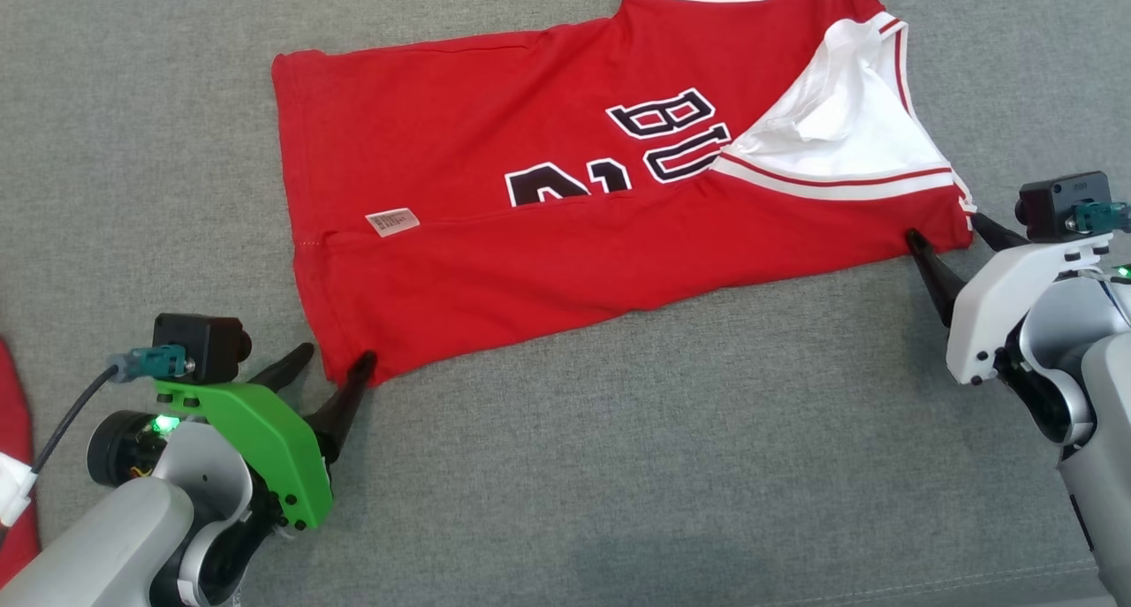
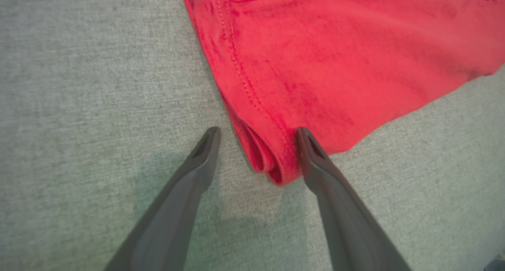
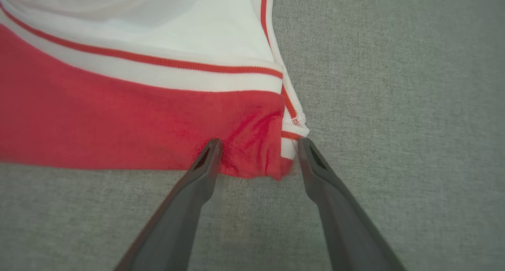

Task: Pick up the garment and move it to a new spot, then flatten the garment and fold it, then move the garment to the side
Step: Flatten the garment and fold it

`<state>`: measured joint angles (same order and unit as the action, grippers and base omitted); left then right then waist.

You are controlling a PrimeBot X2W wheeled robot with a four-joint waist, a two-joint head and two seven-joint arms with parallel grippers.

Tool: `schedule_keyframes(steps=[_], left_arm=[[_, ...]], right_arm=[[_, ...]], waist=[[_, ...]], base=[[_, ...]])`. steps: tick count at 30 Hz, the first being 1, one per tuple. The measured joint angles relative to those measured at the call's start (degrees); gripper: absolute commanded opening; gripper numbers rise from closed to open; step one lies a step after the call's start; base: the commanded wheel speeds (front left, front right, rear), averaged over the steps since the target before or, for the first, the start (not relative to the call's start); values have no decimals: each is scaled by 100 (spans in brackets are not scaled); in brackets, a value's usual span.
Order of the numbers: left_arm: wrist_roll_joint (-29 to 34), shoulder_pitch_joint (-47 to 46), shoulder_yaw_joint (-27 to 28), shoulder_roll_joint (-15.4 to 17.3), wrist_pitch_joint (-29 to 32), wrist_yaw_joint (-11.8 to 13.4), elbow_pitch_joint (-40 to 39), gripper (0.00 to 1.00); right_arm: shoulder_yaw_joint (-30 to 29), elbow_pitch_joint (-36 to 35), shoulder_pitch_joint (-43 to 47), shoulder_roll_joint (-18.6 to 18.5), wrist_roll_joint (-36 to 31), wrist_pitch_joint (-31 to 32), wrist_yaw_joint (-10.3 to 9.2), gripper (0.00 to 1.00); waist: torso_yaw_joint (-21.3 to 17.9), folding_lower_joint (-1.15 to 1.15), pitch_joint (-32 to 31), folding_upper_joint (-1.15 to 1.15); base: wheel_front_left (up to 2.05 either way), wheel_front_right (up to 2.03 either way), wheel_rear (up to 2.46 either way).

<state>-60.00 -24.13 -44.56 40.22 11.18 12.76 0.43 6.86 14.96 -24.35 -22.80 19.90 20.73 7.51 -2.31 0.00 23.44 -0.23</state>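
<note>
The garment [image 1: 495, 165] is a red jersey with white trim and dark lettering, spread on the grey surface. Its near long edge is folded up over the lower part of the number. My left gripper [image 1: 336, 357] stands open at the near left corner. In the left wrist view, that folded corner of the garment [image 2: 335, 66] lies between the spread fingers of the left gripper [image 2: 257, 133]. My right gripper [image 1: 944, 227] is open at the near right corner. In the right wrist view, the red and white hem of the garment [image 3: 118, 125] sits between the fingers of the right gripper [image 3: 259, 141].
Grey woven cloth [image 1: 671, 466] covers the whole work surface. Another red item lies at the far left edge, beside my left arm. A seam [image 1: 972, 580] runs along the surface's near right edge.
</note>
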Motion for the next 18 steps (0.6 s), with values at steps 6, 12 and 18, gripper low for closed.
schedule_keyframes(steps=[6, 12, 18], left_arm=[[-102, -144, -91, -185, 121, -330, 269, 0], [-360, -102, -256, -288, 296, -809, 461, 0], [-452, 198, -259, 397, 525, -968, -1, 0]], right_arm=[[103, 245, -198, 90, 186, 249, -3, 0], [499, 104, -69, -165, 906, 550, -3, 0], [463, -740, 542, -778, 1860, 992, 0, 0]], waist=[[58, 0, -5, 0], [71, 0, -235, 0], [58, 0, -599, 0]], base=[[0, 0, 0], [0, 0, 0], [0, 0, 0]])
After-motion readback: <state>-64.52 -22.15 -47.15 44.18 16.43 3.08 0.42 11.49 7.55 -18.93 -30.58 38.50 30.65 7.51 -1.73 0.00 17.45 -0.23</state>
